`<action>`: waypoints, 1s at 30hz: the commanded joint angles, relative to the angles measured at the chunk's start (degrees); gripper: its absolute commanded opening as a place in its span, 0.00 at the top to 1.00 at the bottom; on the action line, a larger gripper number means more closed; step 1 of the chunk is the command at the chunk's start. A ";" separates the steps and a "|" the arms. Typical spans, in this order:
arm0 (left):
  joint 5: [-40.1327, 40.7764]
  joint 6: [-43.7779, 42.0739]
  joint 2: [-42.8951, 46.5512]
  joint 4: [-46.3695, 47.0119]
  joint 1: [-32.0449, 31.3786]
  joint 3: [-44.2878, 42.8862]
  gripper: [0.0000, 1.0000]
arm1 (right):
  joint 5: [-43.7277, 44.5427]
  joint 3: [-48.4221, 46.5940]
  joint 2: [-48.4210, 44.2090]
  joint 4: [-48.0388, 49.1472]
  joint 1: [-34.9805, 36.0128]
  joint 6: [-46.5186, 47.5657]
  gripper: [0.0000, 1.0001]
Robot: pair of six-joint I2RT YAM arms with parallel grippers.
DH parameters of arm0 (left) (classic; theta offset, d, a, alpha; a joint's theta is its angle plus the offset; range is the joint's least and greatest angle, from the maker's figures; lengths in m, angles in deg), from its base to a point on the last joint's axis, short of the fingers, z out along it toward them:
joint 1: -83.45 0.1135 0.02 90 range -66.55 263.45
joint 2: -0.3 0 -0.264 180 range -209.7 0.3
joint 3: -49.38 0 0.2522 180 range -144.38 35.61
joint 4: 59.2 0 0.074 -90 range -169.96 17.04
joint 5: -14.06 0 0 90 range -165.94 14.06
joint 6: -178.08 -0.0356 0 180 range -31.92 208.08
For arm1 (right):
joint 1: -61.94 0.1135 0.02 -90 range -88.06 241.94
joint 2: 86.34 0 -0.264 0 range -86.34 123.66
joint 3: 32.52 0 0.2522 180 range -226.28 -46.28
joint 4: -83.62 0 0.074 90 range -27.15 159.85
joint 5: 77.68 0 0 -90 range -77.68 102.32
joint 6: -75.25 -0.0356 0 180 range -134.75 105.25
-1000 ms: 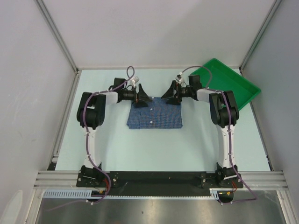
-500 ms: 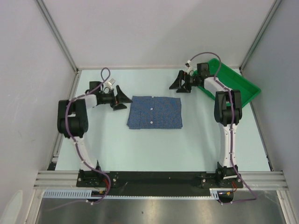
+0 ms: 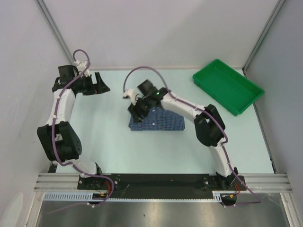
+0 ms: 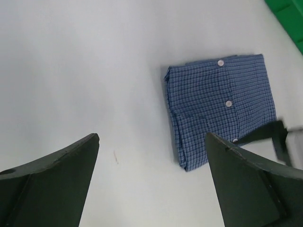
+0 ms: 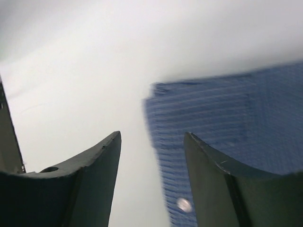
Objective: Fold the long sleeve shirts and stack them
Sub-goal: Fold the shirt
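Observation:
The long sleeve shirt (image 3: pixel 163 121) lies folded into a blue checked rectangle at the table's middle, white buttons up. My right gripper (image 3: pixel 137 109) hangs over its near left corner. In the right wrist view the right gripper (image 5: pixel 152 135) has its jaws apart, and the shirt (image 5: pixel 227 118) edge runs under the gap, blurred and unclamped. My left gripper (image 3: pixel 103 84) is open at the far left of the table, well away from the cloth. In the left wrist view, bare table lies under the wide-spread left gripper (image 4: pixel 151 137) and the shirt (image 4: pixel 220 106) lies to the upper right.
A green plastic tray (image 3: pixel 227 85) sits at the back right corner, its corner showing in the left wrist view (image 4: pixel 289 14). White walls with metal posts close in the table on three sides.
The left arm swung away from the shirt to the far left. The right arm crossed from the tray side to the shirt's near left corner, and its jaws narrowed.

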 commanded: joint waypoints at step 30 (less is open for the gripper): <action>-10.49 -8.32 1.71 -9.33 3.70 10.92 0.01 | -2.95 29.64 -6.48 -26.54 9.12 50.61 1.00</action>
